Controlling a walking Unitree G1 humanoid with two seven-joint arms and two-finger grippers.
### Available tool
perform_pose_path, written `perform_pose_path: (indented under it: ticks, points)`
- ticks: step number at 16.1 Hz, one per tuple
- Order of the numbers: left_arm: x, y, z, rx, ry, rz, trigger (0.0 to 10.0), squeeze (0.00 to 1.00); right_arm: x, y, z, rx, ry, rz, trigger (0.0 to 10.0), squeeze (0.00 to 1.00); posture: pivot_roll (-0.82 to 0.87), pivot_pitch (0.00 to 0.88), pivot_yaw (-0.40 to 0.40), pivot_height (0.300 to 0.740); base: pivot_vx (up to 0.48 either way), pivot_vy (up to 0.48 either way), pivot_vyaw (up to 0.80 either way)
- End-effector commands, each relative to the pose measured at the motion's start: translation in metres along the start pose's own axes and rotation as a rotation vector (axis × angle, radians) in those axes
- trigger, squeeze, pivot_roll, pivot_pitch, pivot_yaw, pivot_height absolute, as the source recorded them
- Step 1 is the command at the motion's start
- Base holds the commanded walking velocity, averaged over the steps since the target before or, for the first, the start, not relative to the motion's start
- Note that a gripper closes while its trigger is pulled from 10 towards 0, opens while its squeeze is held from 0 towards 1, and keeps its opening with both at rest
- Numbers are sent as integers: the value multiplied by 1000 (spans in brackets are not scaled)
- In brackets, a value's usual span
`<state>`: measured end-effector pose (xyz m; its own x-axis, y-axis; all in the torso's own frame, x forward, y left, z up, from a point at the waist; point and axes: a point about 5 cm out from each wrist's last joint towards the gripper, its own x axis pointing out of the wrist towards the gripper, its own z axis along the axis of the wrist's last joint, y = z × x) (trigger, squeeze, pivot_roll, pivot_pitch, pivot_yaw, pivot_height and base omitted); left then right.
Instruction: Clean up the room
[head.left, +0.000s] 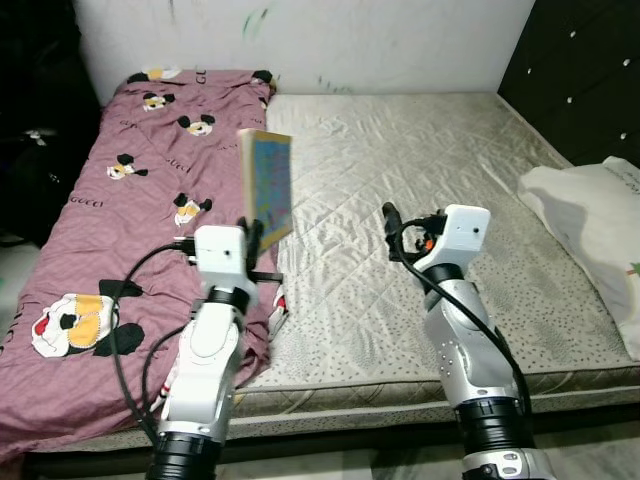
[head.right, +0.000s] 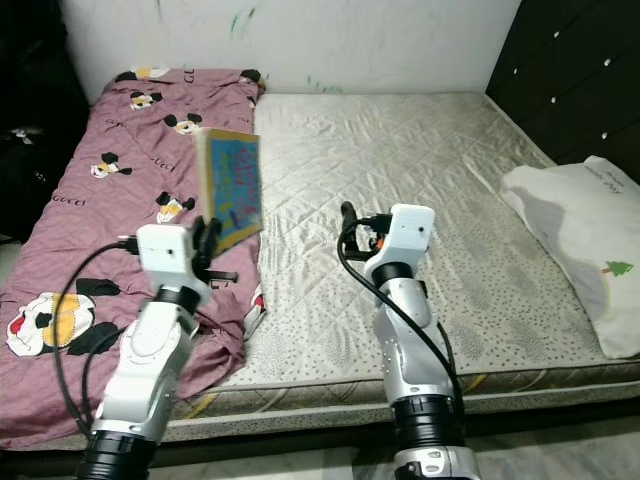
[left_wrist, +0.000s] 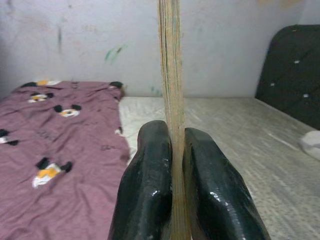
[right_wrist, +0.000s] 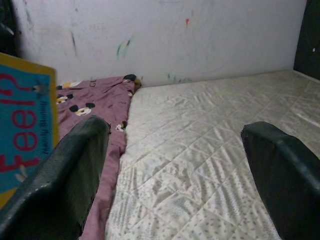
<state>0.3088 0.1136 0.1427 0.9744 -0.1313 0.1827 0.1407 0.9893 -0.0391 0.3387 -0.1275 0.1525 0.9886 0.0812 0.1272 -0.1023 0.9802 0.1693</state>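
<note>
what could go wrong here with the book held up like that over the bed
The left gripper pinches only the bottom edge of the book, which stands upright above it, so it could tip or slip out onto the pink sheet. The thin grip on the pages might also bend them. The right gripper, open and empty above the mattress, sits well to the right of the book, so only a wide sideways swing could knock it.

Before me lies a bare quilted mattress. A mauve cartoon-print blanket covers its left side, and a white pillow rests at its right edge.
</note>
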Motion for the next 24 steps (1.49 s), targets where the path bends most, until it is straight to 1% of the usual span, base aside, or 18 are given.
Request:
perform_pose_path:
  ticks: [1,10,12,13,14,15,16,17,18,19,20,21,24]
  points:
    - [5,-1,12,5,-58,-9,10000,0,2,3,0,-3,1,9,10000,0,-48,47,-12,740,0,-277,0]
    - [6,-1,11,7,-58,-6,10000,0,3,3,-1,-17,6,15,10000,0,-43,32,-16,740,0,-272,0]
    - [4,3,10,24,-58,13,10000,0,2,2,-3,-25,9,23,10000,0,-37,23,-16,740,0,-257,0]
    - [3,9,9,14,-54,55,10000,0,1,1,-5,-30,13,26,10000,0,-36,22,-16,740,0,0,0]
    - [-1,15,6,53,-49,110,10000,0,0,-1,-7,-40,19,27,10000,0,-32,17,-15,740,0,0,0]
    - [-3,17,4,76,-37,129,10000,0,-2,-3,-9,-46,27,27,10000,0,-27,7,-9,740,0,0,0]
    - [-7,20,-1,69,-7,146,10000,0,-5,-6,-15,-46,47,32,10000,0,-17,0,-6,740,0,0,0]
    - [-10,22,-4,45,10,144,10000,0,-7,-10,-19,-53,56,30,10000,0,-10,0,-6,740,0,0,0]
    - [-18,26,-4,61,-2,145,10000,0,-12,-16,-21,-58,60,19,10000,0,0,0,-6,740,0,0,0]
    - [-24,30,-7,38,8,143,10000,0,-15,-21,-23,-66,60,9,10000,0,5,0,-4,740,0,0,0]
    - [-28,34,-9,36,19,159,10000,0,-18,-25,-24,-72,60,-1,10000,0,7,0,-1,740,0,0,0]
    - [-32,40,-9,67,16,163,10000,0,-22,-30,-25,-89,60,-11,10000,0,9,0,2,740,0,0,0]
    - [-39,45,-11,79,37,170,10000,0,-28,-37,-28,-107,73,-23,10000,0,11,0,0,740,0,0,0]
